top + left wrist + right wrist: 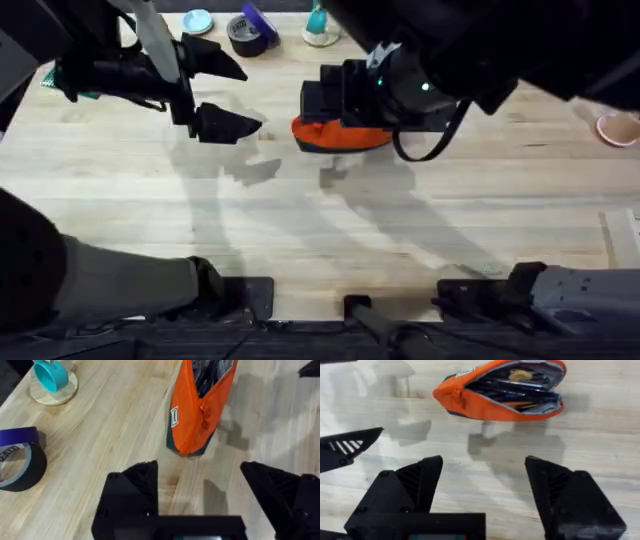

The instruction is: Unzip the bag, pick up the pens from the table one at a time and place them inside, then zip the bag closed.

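The light wood table [300, 220] carries the orange bag [500, 390], tape roll [20, 465] and a coaster [52, 391].

Both arms reach toward the table's [130, 230] far edge — the left gripper [215, 90] just left of the orange bag, the right gripper [325, 100] mid-table — each with fingers spread wide, holding nothing.

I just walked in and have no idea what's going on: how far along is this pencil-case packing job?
Nearly finished, it seems. The orange pouch lies unzipped on the table, and dark pens already sit inside it. No loose pens show on the wood. Nothing is in hand: the left gripper and right gripper both hang open and empty near the pouch. What's left is pulling the zipper closed.
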Available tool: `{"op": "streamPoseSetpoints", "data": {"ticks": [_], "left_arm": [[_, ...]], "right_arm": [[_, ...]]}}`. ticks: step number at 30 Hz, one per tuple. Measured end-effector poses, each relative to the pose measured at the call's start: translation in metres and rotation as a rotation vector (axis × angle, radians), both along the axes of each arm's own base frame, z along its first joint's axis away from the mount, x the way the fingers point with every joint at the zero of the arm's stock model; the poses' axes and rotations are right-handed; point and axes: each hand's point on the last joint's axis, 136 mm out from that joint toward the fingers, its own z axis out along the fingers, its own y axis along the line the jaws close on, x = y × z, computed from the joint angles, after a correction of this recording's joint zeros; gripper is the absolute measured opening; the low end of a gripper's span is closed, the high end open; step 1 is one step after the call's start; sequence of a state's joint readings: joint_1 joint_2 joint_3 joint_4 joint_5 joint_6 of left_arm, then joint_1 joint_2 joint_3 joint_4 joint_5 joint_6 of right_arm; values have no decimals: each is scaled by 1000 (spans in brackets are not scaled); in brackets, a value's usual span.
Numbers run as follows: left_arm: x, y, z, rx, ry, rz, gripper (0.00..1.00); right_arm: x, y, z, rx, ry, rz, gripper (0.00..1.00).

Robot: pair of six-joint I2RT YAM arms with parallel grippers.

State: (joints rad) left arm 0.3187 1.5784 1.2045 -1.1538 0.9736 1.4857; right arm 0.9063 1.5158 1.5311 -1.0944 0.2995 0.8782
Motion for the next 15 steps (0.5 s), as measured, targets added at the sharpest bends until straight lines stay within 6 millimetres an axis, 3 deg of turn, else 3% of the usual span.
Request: {"op": "streamPoseSetpoints", "data": {"ticks": [15], "left_arm": [[0,0,0,0,0,0,995]], "right_arm": [[0,41,8,105,-44,91,985]]}}
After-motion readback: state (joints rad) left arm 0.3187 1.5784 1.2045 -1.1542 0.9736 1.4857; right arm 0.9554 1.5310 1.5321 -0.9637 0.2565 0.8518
